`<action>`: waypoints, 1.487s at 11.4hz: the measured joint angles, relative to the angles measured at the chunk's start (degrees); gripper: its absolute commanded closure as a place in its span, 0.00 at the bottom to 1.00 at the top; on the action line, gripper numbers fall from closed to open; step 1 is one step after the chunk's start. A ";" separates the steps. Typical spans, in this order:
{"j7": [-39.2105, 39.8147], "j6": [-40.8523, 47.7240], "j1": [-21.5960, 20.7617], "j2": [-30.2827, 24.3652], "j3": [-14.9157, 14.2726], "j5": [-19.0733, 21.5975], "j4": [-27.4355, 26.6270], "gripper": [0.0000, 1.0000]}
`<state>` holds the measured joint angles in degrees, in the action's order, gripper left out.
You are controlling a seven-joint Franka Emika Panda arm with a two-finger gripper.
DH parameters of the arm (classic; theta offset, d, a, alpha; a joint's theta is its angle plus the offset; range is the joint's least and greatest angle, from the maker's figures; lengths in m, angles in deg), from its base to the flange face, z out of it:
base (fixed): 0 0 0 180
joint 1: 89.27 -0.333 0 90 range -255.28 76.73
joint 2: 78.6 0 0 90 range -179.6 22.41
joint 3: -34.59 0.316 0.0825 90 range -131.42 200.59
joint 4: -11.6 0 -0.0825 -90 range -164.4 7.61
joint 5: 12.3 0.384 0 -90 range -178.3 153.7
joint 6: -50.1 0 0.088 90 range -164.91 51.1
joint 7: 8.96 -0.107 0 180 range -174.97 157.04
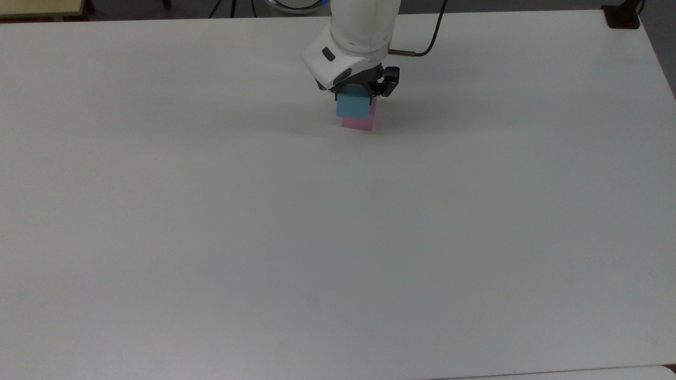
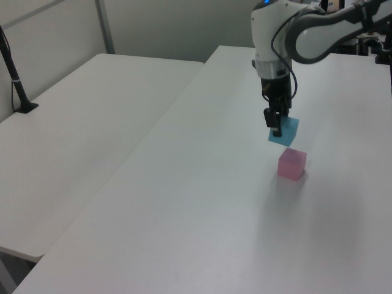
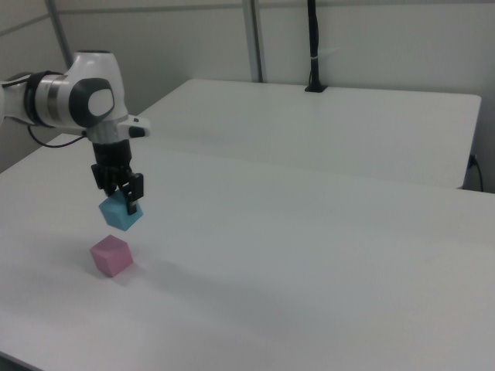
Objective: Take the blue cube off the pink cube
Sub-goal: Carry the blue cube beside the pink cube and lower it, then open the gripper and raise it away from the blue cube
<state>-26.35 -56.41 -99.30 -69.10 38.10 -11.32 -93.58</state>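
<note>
The blue cube [image 2: 285, 130] [image 3: 121, 213] [image 1: 353, 105] hangs in the air, tilted, with my gripper [image 2: 278, 130] [image 3: 128, 205] [image 1: 355, 95] shut on it from above. The pink cube [image 2: 291, 164] [image 3: 110, 256] [image 1: 359, 122] sits alone on the white table [image 1: 338, 221], a clear gap below the blue one. In the left view the blue cube is up and slightly left of the pink cube. In the top view the blue cube covers most of the pink cube, and the arm's wrist hides the blue cube's top.
A second white table [image 2: 79, 116] [image 3: 332, 127] stands beside mine. A black post [image 2: 15, 73] [image 3: 313, 46] rises from its far edge. A black object [image 1: 623, 16] sits at the top view's upper right corner of my table.
</note>
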 measured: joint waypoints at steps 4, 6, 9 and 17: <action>10.65 -0.49 4.70 8.48 -0.43 -0.51 10.04 0.51; 12.86 -0.81 5.68 14.00 -0.49 -1.76 13.68 0.51; 14.09 -4.01 5.91 18.06 -0.48 -3.98 15.62 0.08; 11.67 -4.64 6.10 17.67 -0.49 -4.62 17.00 0.00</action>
<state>-14.69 -61.05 -93.20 -51.43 37.61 -15.94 -76.59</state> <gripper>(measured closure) 0.000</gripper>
